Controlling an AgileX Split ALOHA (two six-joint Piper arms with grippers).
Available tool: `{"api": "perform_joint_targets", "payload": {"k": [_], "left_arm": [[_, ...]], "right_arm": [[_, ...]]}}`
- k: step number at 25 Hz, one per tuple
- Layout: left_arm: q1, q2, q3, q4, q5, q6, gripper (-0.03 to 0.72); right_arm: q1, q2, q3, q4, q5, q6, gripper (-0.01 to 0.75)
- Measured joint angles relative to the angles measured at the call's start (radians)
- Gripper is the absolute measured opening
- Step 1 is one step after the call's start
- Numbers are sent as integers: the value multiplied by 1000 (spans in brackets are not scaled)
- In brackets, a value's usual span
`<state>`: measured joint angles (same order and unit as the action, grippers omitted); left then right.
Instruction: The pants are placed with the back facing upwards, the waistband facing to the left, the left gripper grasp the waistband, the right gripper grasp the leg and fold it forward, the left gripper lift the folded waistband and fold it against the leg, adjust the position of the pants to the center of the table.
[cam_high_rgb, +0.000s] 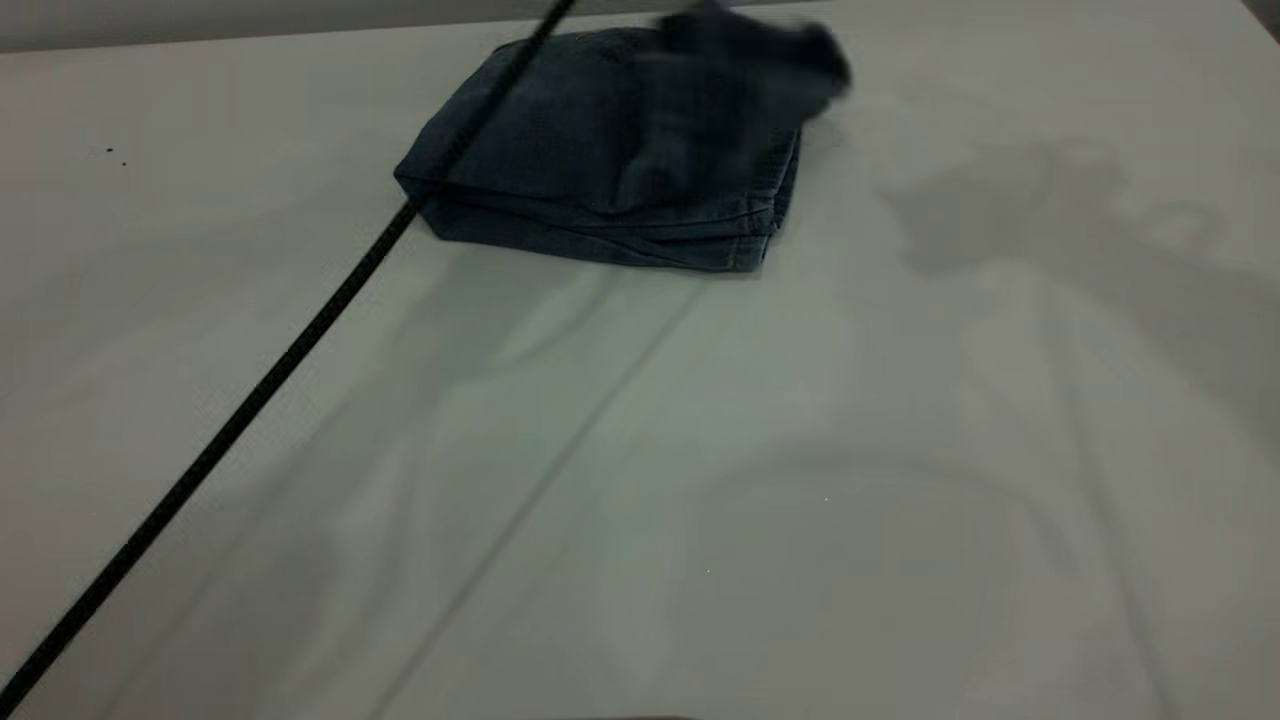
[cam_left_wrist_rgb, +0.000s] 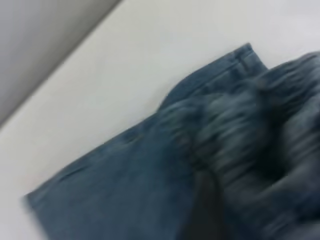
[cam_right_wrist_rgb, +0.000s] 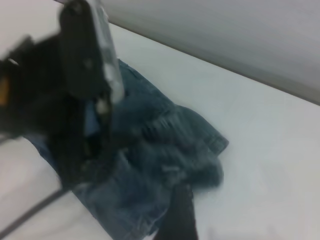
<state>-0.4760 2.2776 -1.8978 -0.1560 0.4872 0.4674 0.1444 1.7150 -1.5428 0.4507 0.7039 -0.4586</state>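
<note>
White and plain, the surface (cam_high_rgb: 700, 480) runs well past the pants (cam_high_rgb: 560, 170) on every side, with a pale wall behind its far edge and soft shadows of the arms across it. Those pants lie toward the far edge, left of middle, stacked in layers with a stitched hem (cam_high_rgb: 760, 235) at the near right corner. Above their far right corner a dark blur hangs, seemingly gathered waistband (cam_high_rgb: 750, 55) cloth being carried over. In the right wrist view the left hand (cam_right_wrist_rgb: 95, 107) sits low over the denim, apparently gripping cloth, though its fingers are not plainly seen. A thin black cable (cam_high_rgb: 250, 390) crosses the near left. Whether the right hand (cam_right_wrist_rgb: 177, 215) is wide or narrow I cannot tell. Denim like this should be soft, floppy, fairly thick, not slippery; pinching the gathered band or a folded edge seems safest
</note>
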Motion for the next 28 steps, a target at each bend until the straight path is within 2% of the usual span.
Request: {"api": "perform_joint_targets", "payload": {"k": [3, 7, 13, 17, 21, 25, 28], "left_arm": [[22, -52, -7, 73, 88, -6, 578], [50, -25, -14, 101, 137, -25, 568], [52, 163, -14, 94, -14, -28, 554], [52, 247, -14, 88, -30, -55, 551], [52, 242, -20, 90, 70, -205, 552], [52, 225, -21, 95, 253, -399, 552], [52, 211, -21, 96, 370, -459, 552]], "right_arm": [[0, 0, 0, 0, 0, 0, 581], [0, 0, 0, 0, 0, 0, 581], [-1, 0, 0, 19, 3, 0, 581], [-1, 0, 0, 23, 5, 1, 581], [-1, 0, 0, 26, 15, 2, 581], [-1, 0, 0, 29, 20, 2, 581], [-1, 0, 0, 31, 23, 3, 581]]}}
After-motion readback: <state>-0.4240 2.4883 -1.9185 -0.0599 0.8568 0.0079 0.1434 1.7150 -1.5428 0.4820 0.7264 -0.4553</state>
